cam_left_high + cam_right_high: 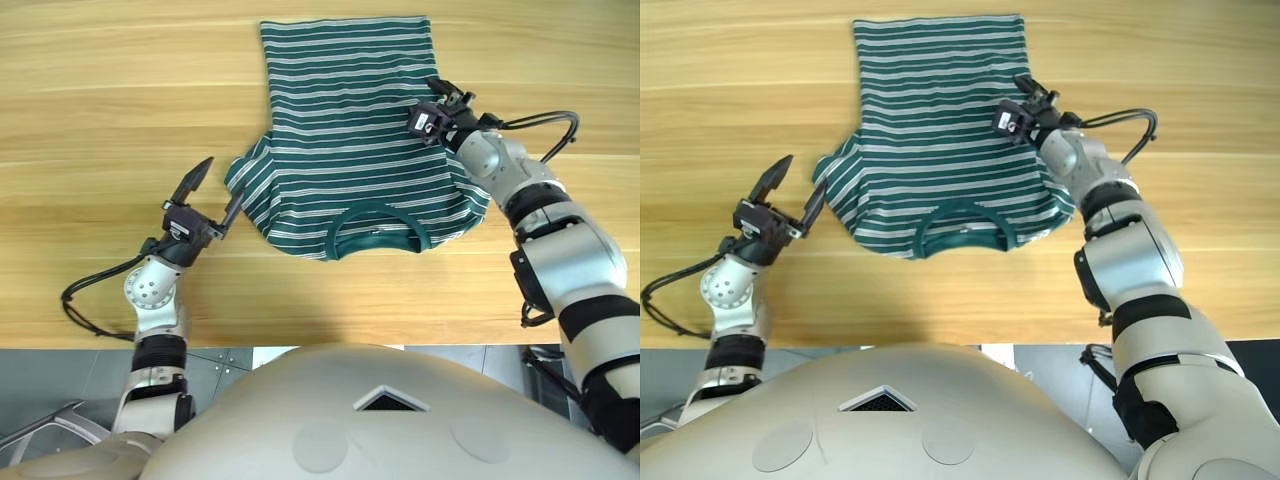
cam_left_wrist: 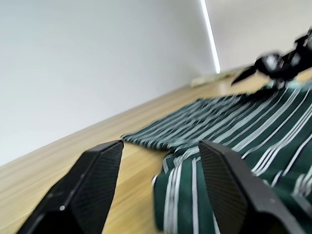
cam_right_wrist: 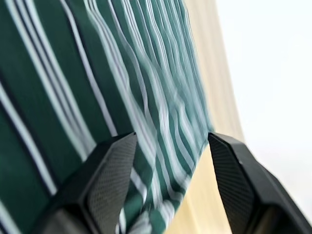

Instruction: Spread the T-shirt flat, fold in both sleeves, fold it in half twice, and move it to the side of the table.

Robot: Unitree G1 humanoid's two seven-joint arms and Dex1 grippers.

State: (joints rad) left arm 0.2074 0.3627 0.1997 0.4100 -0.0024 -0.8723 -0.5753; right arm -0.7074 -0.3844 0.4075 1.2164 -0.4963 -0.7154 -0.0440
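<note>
A dark green T-shirt (image 1: 345,130) with white stripes lies on the wooden table (image 1: 100,100), its collar (image 1: 378,228) towards me and its hem at the far side. The left sleeve (image 1: 245,180) sticks out to the side. My left gripper (image 1: 215,190) stands open just left of that sleeve, a little above the table, with nothing between its fingers (image 2: 97,170). My right gripper (image 1: 450,95) hovers open low over the shirt's right edge, and the striped cloth (image 3: 73,73) lies beneath its fingers (image 3: 112,165).
Bare wood lies left, right and in front of the shirt. A black cable (image 1: 85,300) loops from the left arm near the table's front edge, and another cable (image 1: 550,120) arcs off the right wrist. A pale wall (image 2: 97,58) stands beyond the far edge.
</note>
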